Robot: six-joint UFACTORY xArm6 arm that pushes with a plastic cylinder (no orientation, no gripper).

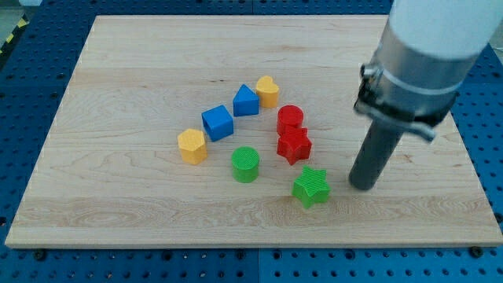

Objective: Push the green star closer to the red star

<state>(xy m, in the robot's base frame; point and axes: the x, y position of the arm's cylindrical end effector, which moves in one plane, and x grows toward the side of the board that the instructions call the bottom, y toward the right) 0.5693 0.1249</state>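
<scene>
The green star (311, 187) lies on the wooden board (118, 94), below and slightly right of the red star (294, 145), with a small gap between them. My tip (362, 185) rests on the board to the right of the green star, at about its height in the view, a short gap away. The rod rises up to the arm's grey body at the view's top right.
A red cylinder (290, 119) touches the red star's top. A green cylinder (245, 164) stands left of the red star. A blue cube (218, 123), a blue block (245, 101), a yellow block (267, 91) and a yellow hexagon (192, 146) lie further left.
</scene>
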